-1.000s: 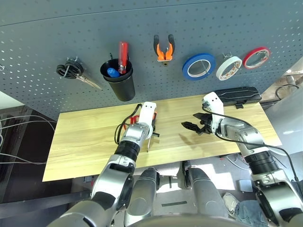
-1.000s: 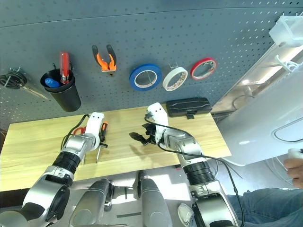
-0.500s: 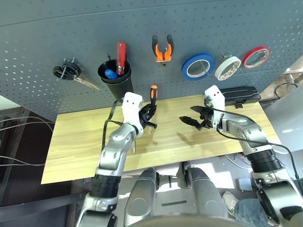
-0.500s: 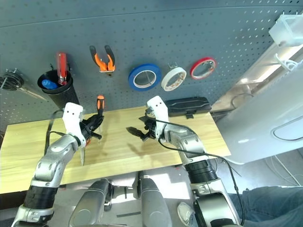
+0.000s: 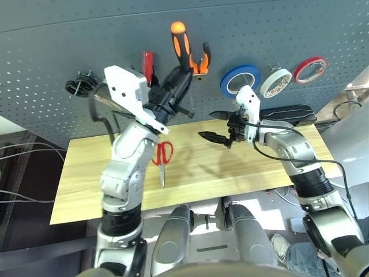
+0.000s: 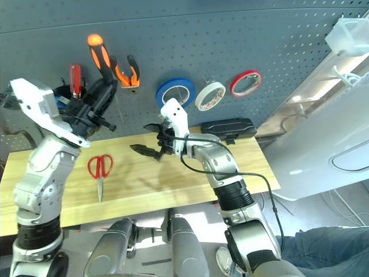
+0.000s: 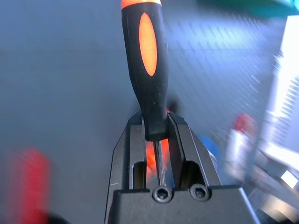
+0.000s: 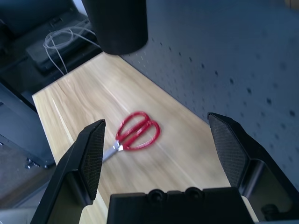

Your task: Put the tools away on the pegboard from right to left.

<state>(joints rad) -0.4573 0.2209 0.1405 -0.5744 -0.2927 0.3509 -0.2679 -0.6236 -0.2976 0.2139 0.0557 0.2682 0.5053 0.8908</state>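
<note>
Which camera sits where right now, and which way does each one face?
Left eye view: on the head, facing forward and down at the pegboard and table; both silver forearms show.
Right eye view: same head, same scene.
Left wrist view: on the left wrist, looking along the left tool clamped on the screwdriver.
Right wrist view: on the right wrist, looking past the open right tool at the scissors.
Shared: scissors, in the right wrist view and both eyes.

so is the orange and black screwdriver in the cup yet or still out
Out. The left gripper is shut on the screwdriver, holding it handle-up in front of the pegboard, to the right of the black cup.
</note>
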